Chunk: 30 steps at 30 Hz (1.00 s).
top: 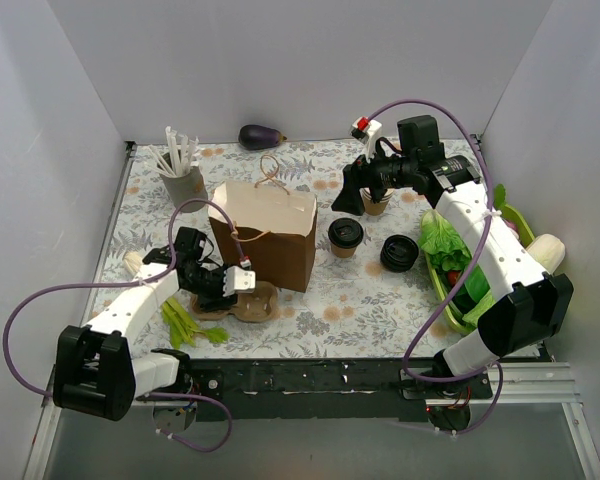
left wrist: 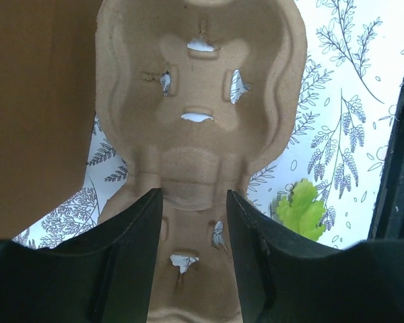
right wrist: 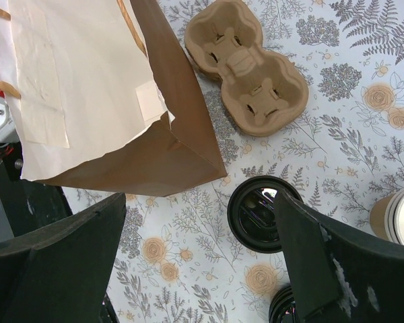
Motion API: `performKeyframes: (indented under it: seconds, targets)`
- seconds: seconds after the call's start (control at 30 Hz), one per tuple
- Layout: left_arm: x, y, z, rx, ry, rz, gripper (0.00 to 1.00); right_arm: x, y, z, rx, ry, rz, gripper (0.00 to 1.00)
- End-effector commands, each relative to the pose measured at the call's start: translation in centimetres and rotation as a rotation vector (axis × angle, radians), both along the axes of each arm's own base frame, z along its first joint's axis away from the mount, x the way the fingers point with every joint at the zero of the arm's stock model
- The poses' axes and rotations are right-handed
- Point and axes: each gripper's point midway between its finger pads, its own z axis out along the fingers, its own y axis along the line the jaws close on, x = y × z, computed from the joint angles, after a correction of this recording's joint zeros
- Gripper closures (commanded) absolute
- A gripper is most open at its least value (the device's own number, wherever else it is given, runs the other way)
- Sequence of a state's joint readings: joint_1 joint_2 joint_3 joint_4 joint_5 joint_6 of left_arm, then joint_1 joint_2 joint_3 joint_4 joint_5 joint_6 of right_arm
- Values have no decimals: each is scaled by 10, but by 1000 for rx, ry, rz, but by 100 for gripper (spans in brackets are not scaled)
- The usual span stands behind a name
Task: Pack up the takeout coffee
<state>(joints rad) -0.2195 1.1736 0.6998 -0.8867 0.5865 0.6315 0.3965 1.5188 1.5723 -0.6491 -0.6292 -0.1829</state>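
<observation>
The takeout coffee (top: pixel 345 236), a tan cup with a black lid, stands right of the brown paper bag (top: pixel 265 235). In the right wrist view its lid (right wrist: pixel 259 214) lies just inside my right finger, with the open bag (right wrist: pixel 87 87) at the upper left. My right gripper (top: pixel 348 198) (right wrist: pixel 200 198) is wide open and empty, hovering above and behind the coffee. My left gripper (top: pixel 238 283) (left wrist: pixel 194 194) is closed to a narrow gap on the near well of the pulp cup carrier (top: pixel 245 302) (left wrist: pixel 198 101), which lies on the table in front of the bag.
A pile of black lids (top: pixel 399 253) and a stack of lidless cups (top: pixel 376 205) sit right of the coffee. A green tray of vegetables (top: pixel 442 292) lines the right edge. A grey holder of white utensils (top: pixel 183 180) and an eggplant (top: pixel 261 136) stand at the back. Celery (top: pixel 185 322) lies front left.
</observation>
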Motion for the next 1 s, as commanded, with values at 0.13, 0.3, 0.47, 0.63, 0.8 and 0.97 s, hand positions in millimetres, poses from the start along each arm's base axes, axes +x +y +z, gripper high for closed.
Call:
performKeyframes:
  seconds: [0.13, 0.3, 0.47, 0.63, 0.8, 0.97]
  targets:
    - [13, -3, -2, 0, -24, -6, 59, -1, 0, 8, 15, -24, 5, 2]
    - [13, -3, -4, 3, -22, -20, 60, -1, 1, 4, 13, -16, 6, 2]
    - [10, -3, -5, 5, -23, -28, 68, 1, 2, 2, 12, -12, 7, 2]
    - [6, -9, 21, -42, -8, 13, 86, 3, -1, 6, 5, -28, 4, 2]
    - [-18, -12, 60, -102, 1, 41, 95, 7, -14, -1, 8, 8, -38, 2]
    - [-51, -33, 128, -278, -35, -50, 100, 16, -35, -8, 18, 55, -94, 2]
